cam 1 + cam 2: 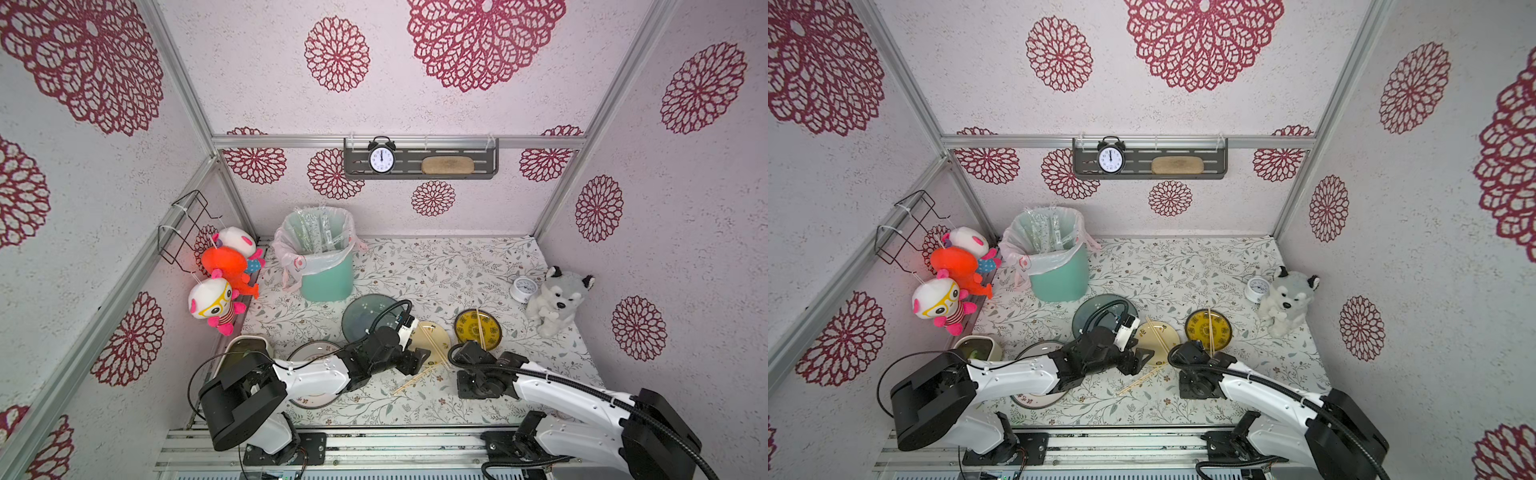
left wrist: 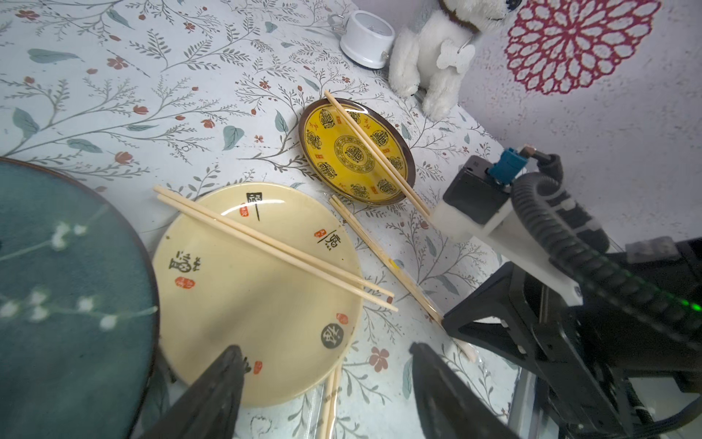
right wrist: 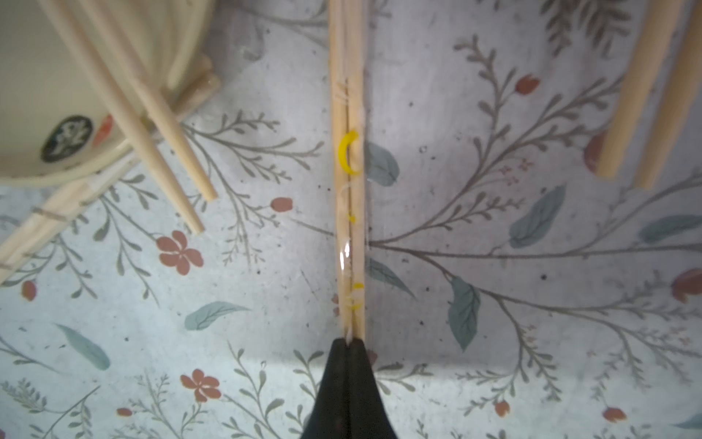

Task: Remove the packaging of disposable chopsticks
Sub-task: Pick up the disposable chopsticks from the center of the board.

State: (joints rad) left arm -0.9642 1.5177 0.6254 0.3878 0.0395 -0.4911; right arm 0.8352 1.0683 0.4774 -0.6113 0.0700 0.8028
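A clear, crinkly sleeve (image 3: 343,251) with yellow print wraps slim tan chopsticks (image 3: 357,95), flat near the worktop's (image 3: 494,342) front edge between glossy round cream plate (image 2: 247,304) and yellow plate (image 2: 357,152). Pressed together, the right pincer (image 3: 351,344) pinches the sleeve; the left pincer (image 2: 324,346) hangs spread.
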